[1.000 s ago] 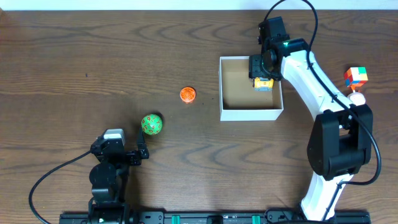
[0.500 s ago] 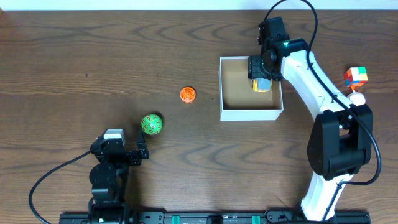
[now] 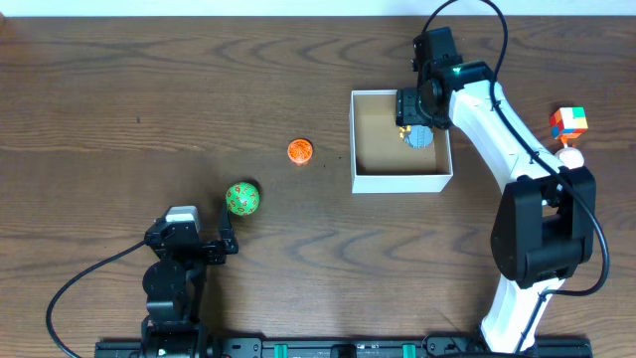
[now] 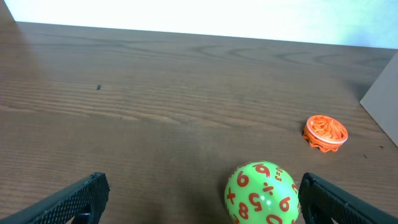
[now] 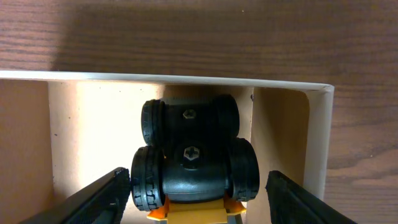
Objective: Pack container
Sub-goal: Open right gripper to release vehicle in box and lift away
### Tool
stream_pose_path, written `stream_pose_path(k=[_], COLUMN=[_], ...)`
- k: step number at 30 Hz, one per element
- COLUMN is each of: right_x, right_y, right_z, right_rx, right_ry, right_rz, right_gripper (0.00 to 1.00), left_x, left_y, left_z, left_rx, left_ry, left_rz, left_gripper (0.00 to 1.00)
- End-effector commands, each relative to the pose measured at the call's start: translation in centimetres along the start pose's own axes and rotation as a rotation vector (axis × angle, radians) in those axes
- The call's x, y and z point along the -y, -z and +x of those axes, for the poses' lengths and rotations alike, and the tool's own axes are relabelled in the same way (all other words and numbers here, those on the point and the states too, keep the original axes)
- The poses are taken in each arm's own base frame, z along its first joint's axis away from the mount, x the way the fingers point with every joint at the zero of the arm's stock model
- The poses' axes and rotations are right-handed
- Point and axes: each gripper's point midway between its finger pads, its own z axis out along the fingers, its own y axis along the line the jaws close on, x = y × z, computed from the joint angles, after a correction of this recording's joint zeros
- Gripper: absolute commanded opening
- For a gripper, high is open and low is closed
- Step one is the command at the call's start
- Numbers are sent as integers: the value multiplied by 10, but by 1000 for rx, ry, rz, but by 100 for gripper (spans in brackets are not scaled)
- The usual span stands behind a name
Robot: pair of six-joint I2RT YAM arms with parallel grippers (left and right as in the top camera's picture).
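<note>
The container (image 3: 370, 181) sits at about 2 o'clock from the middle of the worktop (image 3: 149, 89), its open top up. With thin white walls and brown card inside, it looks light and easy to dent or shove. I would not press on a rim. If it had to be moved, a gentle pinch over one wall near a corner seems safest.

The right hand (image 5: 198, 186) hangs over the 1 o'clock corner inside it with its fingers spread wide. A wheeled toy (image 5: 189, 152) lies wheels-up between them and does not look gripped, though one finger is very near a wheel. The toy looks like hard plastic, and those wheels would roll if it were set upright.

The left hand (image 4: 203, 183) is low at 7 o'clock on the worktop, also spread wide and holding nothing. A green ball (image 4: 261, 194) lies just ahead, off to its right. It is smooth and round and likely to skid, so the fingers should close across its widest part.

An orange disc (image 3: 300, 151) lies at the container's 9 o'clock, low and ridged. A colourful cube (image 3: 568, 122) lies at its 3 o'clock.
</note>
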Motion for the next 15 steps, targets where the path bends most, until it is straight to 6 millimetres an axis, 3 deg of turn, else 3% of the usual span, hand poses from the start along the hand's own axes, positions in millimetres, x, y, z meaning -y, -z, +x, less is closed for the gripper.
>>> stream_pose_path(k=[1, 15], right_x=[3, 3], right_y=[5, 6], right_z=[-1, 13], right_rx=[11, -45], right_ry=[3, 8], right_rz=[5, 17], right_gripper=[73, 72], left_x=[-3, -3], left_y=[-1, -1], left_z=[16, 16], left_rx=[-50, -50], left_ry=[10, 10], left_rz=[-10, -10], left_gripper=[98, 98])
